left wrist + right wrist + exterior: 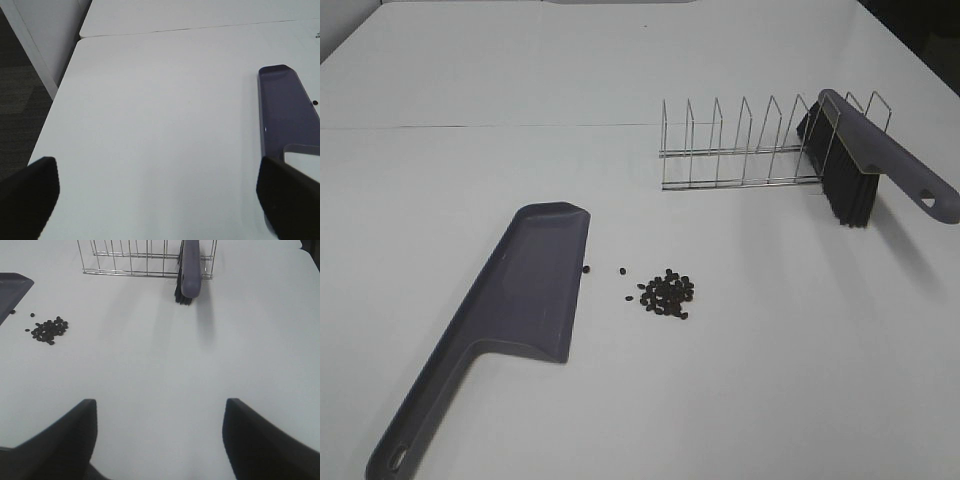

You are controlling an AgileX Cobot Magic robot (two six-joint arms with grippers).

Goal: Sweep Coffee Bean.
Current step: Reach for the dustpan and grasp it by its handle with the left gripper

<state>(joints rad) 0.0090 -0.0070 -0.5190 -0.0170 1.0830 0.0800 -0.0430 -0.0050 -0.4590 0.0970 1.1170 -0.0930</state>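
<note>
Coffee bean (pixel 667 293) cluster lies beside the dustpan (pixel 535 280). Left hand (pixel 159 197) and right hand (pixel 160 440) hang open, empty; the right should grasp the brush (pixel 880 160) handle squarely, clearing the rack (pixel 740 155).

We see a white desk (pixel 470 210) filling nearly the whole high view, matte and plain. A thin dark seam (pixel 470 126) crosses its far part from side to side. In the left wrist view this seam divides the desk from a second white top (pixel 200 12) butted against its far edge. Past the desk's left edge lies a dark grey carpeted floor (pixel 17 110), and a white panel (pixel 47 35) stands near the far left corner. Beyond the far right corner we make out a dark strip (pixel 935 30). The light is soft and even.
</note>
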